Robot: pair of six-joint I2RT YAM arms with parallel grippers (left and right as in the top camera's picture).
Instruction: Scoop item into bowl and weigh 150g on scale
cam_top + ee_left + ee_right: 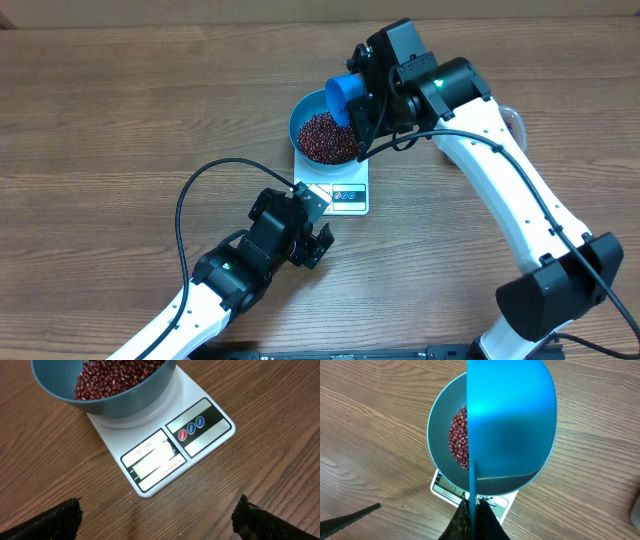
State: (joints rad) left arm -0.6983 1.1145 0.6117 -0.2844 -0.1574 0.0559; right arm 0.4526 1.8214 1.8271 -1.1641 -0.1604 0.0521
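Likely pouring: pinching scoop [343, 93] in right fingers [490, 527], tipped above bowl [294, 122] of beans [326, 137] on scale [347, 198] at table [120, 100] centre; left fingers [55, 519] spread. Next: check display [150, 462], trim toward target.

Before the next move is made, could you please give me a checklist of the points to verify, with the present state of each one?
1. The bowl sits on the scale: ok.
2. The beans lie inside the bowl: ok.
3. The right claw is shut on the handle of the scoop, which hangs over the bowl: ok.
4. The scoop is fully emptied: cannot tell.
5. The display shows the wanted weight: cannot tell, as glare hides the digits.
6. The left claw is open, empty and not touching the scale: ok.
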